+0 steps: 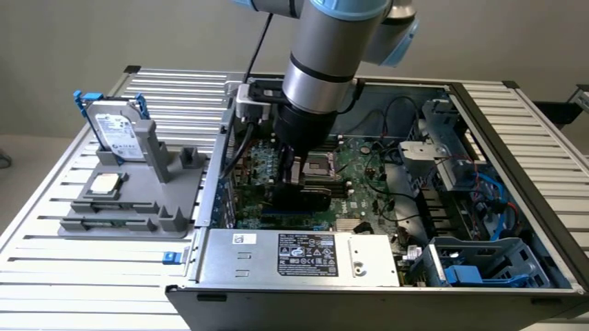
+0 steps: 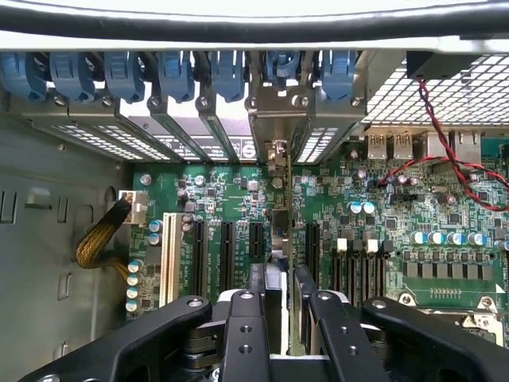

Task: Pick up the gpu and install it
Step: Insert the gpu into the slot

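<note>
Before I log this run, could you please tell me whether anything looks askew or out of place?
Nothing stands out. The gripper holds the thin green-and-black gpu upright on edge over the green motherboard, its silver bracket in line with the rear slot opening.

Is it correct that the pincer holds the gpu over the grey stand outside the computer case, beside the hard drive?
No. The exterior view shows the pincer with the gpu inside the open computer case, above the motherboard. The grey stand does sit outside the case, holding the hard drive.

The white-and-black label (image 1: 307,254) on the silver metal power supply box (image 1: 299,258) carries print too small to read. The white sticker (image 1: 121,131) on the silver hard drive (image 1: 124,135) seems printed too, equally illegible.
</note>
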`<state>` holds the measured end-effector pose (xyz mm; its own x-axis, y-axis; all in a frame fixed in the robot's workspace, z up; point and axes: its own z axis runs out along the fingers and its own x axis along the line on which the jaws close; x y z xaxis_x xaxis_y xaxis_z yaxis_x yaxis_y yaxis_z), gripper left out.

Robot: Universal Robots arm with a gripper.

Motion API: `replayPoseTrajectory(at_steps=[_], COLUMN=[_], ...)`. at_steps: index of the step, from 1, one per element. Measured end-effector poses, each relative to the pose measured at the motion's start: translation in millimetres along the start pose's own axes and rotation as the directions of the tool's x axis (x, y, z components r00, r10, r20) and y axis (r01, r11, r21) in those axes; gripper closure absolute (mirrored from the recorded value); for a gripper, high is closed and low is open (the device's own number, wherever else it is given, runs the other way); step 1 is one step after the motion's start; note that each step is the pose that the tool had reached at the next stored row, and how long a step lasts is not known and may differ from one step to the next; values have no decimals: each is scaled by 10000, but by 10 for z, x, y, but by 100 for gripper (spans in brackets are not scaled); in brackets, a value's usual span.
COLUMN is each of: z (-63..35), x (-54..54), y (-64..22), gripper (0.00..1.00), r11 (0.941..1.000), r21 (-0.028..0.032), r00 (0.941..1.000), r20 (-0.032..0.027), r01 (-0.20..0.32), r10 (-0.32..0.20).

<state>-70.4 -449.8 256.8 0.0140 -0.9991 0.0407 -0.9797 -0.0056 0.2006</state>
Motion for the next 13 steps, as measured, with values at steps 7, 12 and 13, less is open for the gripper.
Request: replayPoseTrajectory(at_steps=[7, 12, 13], z=[39, 65, 67], x=[-2, -2, -3], y=[-11, -14, -15], gripper=[74, 74, 74], r11=[10000, 10000, 10000], r21=[6, -1, -1], r00=[10000, 10000, 10000], r20=[-2, -14, -15], r01=[2, -2, -2], r10=[-2, 2, 2])
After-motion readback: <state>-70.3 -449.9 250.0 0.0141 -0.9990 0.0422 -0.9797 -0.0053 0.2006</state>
